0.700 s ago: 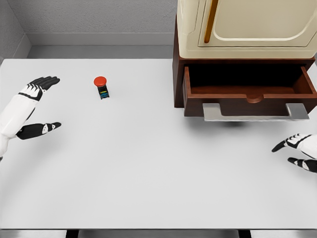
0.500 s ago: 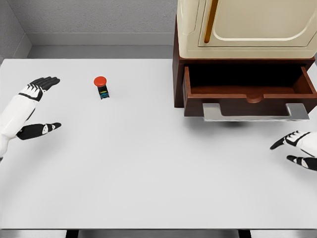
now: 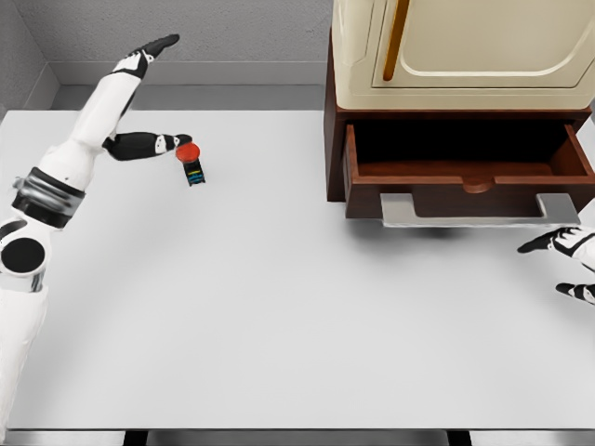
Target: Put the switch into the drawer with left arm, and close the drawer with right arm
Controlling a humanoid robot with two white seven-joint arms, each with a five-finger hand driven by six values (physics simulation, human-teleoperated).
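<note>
The switch (image 3: 191, 162), a small dark block topped by a red button, stands upright on the white table (image 3: 279, 316), well to the left of the open wooden drawer (image 3: 469, 172) and level with its front; the left hand (image 3: 139, 102) is at the switch with fingers spread wide, thumb tip touching or just beside the red button and the other fingers raised far above and behind it; nothing is gripped; the grasp is judged not yet made. To do this step well, the fingers should come down on the far side of the switch and close against the thumb on the dark body below the button, squarely, so the upright piece is not tipped or pushed along the table. The right hand (image 3: 569, 265) shows just below the drawer's metal handle (image 3: 479, 212), at its right end, fingers open and holding nothing; it should keep clear of the drawer mouth until the switch lies inside.
</note>
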